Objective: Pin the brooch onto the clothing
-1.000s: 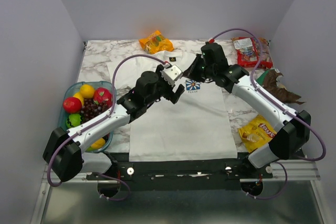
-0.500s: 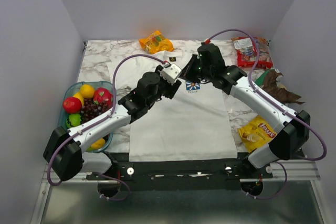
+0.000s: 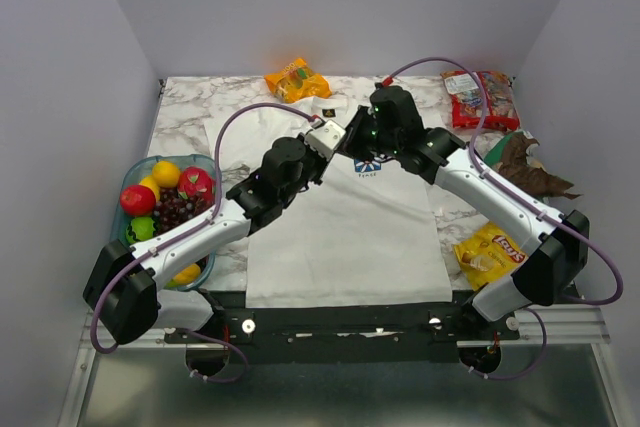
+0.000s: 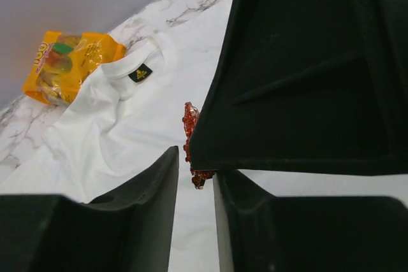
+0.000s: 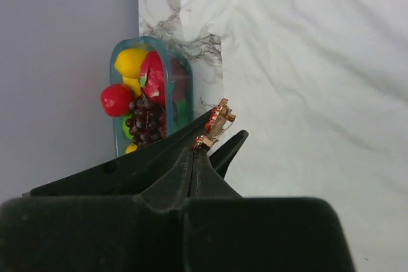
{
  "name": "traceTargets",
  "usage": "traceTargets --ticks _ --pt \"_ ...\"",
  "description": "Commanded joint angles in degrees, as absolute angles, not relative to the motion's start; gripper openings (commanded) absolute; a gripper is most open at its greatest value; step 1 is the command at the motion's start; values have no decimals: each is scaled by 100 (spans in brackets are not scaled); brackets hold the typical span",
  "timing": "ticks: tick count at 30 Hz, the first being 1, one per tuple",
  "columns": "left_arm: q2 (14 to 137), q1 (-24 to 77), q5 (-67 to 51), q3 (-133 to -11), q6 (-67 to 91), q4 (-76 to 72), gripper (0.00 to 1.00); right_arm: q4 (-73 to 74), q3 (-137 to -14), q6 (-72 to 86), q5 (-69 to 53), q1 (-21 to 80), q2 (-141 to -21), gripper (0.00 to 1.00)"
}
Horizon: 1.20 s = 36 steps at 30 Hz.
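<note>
The marble table (image 3: 185,107) bears the white shirt (image 3: 340,237), laid flat. Over its far chest, the right gripper (image 5: 220,133) pinches the red brooch (image 4: 189,125), likely presenting it. The left gripper (image 4: 196,189), narrowly parted, brackets the brooch's lower tip.

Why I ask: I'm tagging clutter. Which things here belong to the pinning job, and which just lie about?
Job: brooch, pinched in the right tool; left tool, open near it; white T-shirt.

Lying about: fruit tub; orange snack bag; red packet; yellow chip bag; brown wrapper.
</note>
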<state>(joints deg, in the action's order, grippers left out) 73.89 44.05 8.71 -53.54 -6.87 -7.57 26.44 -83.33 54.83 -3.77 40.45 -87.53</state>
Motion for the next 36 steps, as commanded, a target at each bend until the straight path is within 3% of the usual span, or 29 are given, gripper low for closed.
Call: traceTargets --ticks 1,6,12,16,19,20,23,29,36 --pt "7339 4456 1081 -5291 -747 -941 24 2540 -8262 5607 -475 4157 -8613 0" --pt "7330 4465 1046 -5282 -747 -940 0 2408 -8060 5686 -510 4184 -8552 1" --pt "7321 4465 967 -5212 -668 -976 0 2382 -8094 5643 -246 4184 -8411 8" --pt "7277 4465 757 -5168 -440 -906 0 2382 -8183 5581 -184 4026 -8271 41" --pt "7286 4465 598 -5273 -203 -687 0 2382 -8209 5467 -150 3736 -8035 54" --pt "7304 4465 406 -5352 -150 -433 0 2373 -8148 5449 -132 3648 -7946 63" --pt "7278 4465 2 -5528 -18 -46 0 2364 -7842 5397 -176 3209 -7533 71" --pt "7084 4439 -807 -5827 448 666 0 2058 -6901 4793 -430 2356 -6436 80" --pt "7461 4167 -2854 -6468 1019 1195 0 1609 -5916 3280 -1421 2232 -5731 81"
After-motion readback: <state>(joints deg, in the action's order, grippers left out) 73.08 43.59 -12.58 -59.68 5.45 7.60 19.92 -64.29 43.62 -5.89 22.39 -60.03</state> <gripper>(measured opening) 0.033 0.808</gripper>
